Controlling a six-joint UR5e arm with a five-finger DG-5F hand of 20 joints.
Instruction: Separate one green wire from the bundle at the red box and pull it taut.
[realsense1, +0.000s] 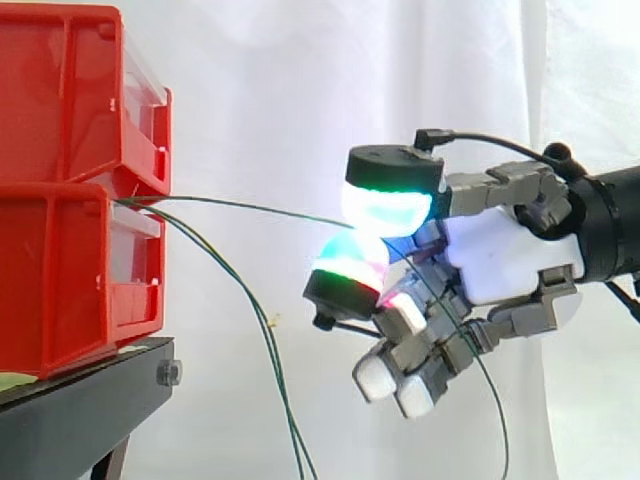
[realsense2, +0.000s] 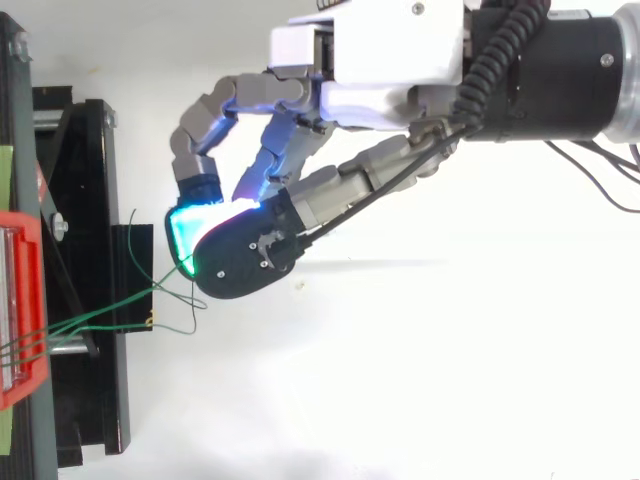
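Step in hand: tensioning. Wire (realsense1: 250, 208) is pinched between two glowing pads (realsense1: 385, 205) of the hand (realsense1: 500, 255); the other fingers are curled and idle. It runs nearly straight from the seam between the stacked boxes (realsense1: 60, 270) at the stand (realsense1: 90, 400) edge facing the hand. Bundle (realsense1: 270, 340) sags below, apart from it. Separation looks done. Next: draw level, away from the boxes, grip firm. No legible writing.
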